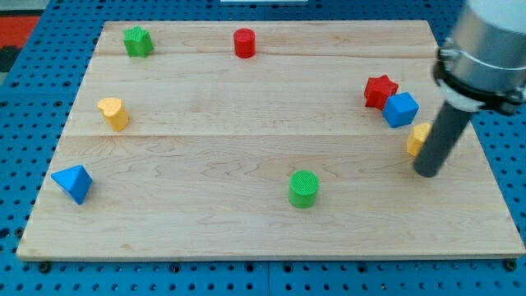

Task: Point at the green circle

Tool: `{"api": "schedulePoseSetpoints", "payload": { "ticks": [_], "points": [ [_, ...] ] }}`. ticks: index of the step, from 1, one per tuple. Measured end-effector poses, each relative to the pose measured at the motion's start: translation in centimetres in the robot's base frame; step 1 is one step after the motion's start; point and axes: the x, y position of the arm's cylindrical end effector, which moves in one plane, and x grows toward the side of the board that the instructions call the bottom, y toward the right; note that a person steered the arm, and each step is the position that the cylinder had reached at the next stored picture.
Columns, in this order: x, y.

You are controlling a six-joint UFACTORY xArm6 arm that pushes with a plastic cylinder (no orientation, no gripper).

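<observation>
Risk, yellow block: the yellow block (pixel 417 139) is seen just beside the rod, partly hidden behind it near the view's right edge; it is likely to be dragged or knocked if the tool (pixel 427 172) is swung out carelessly.
Risk, neighbours: the blue cube (pixel 400 109) and red star (pixel 380 90) are clustered just above the yellow block, the two apparently touching; a push on one could be passed to the others.
Risk, overshoot: the green circle (pixel 303 188) could be shoved instead of pointed at if the approach is not stopped short.
Tool state: a plain rod with nothing to open or close; nothing is held, and the end is rested on the desk (pixel 246 123).
Target position: the green circle is found low on the desk, near the middle, standing alone.
Target relative to tool: it lies well to the view's left of the tool and slightly lower, with bare wood between them.
</observation>
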Motion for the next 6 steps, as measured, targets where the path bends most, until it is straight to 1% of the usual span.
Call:
{"api": "schedulePoseSetpoints", "payload": {
  "ticks": [1, 2, 3, 4, 5, 6],
  "points": [
    [-1.1, 0.1],
    [-3.4, -1.7],
    [-4.1, -2.8],
    [2.2, -3.3],
    [5.5, -9.3],
    [4.5, -17.0]
  ]
}}
